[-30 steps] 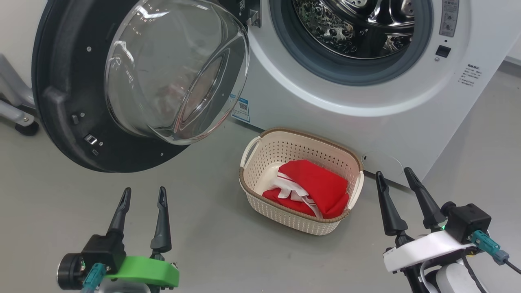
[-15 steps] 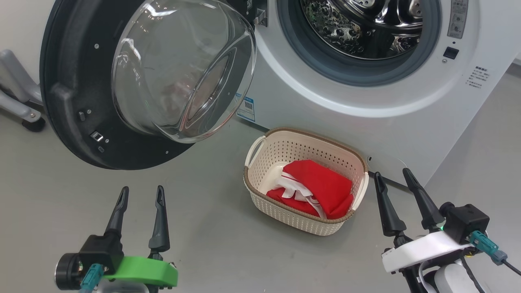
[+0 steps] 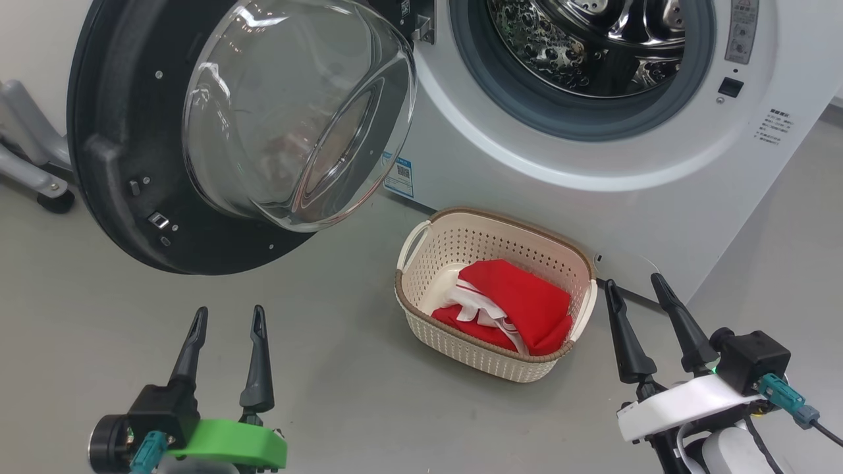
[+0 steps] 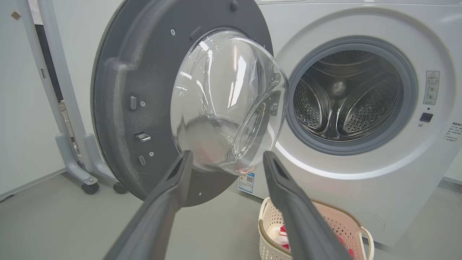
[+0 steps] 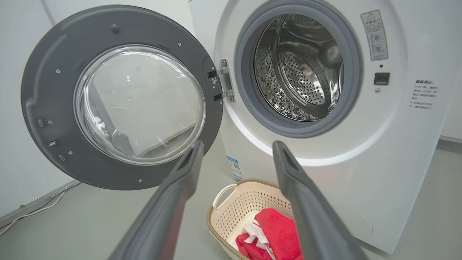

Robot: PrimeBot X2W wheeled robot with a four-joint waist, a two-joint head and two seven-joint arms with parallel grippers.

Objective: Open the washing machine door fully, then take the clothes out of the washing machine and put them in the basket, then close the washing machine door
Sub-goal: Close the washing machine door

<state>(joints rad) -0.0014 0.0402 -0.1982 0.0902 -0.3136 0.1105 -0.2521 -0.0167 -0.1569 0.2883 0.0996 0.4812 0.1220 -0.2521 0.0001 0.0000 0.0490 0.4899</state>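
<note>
Floor with basket (and washing machine)

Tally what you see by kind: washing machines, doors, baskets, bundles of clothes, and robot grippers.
washing machine: 1
washing machine door: 1
basket: 1
clothes: 1
grippers: 2, left gripper and right gripper
total: 6

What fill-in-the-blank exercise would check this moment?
1. The washing machine door stands ___.
2. The clothes lie in the basket and are mostly ___.
3. Inside, the washing machine looks ___.
4. The left hand and right hand each hold ___.
Missing words: open; red; empty; nothing.
</note>
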